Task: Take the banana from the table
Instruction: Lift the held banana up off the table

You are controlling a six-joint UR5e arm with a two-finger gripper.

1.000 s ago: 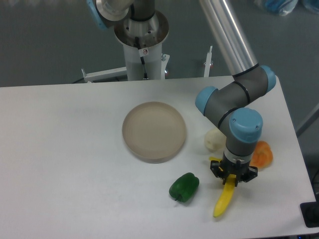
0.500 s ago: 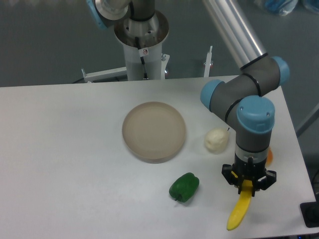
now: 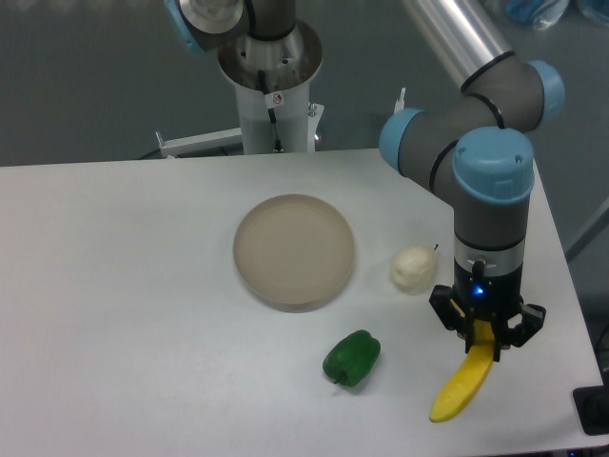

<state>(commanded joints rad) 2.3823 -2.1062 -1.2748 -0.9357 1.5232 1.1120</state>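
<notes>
Beige plate mid-scene; green pepper below; cream lump right

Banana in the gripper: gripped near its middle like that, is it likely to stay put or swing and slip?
The banana probably stays stiff, not floppy. The gripper holds it near its middle, but it may pivot. Its smooth skin could slip.
</notes>
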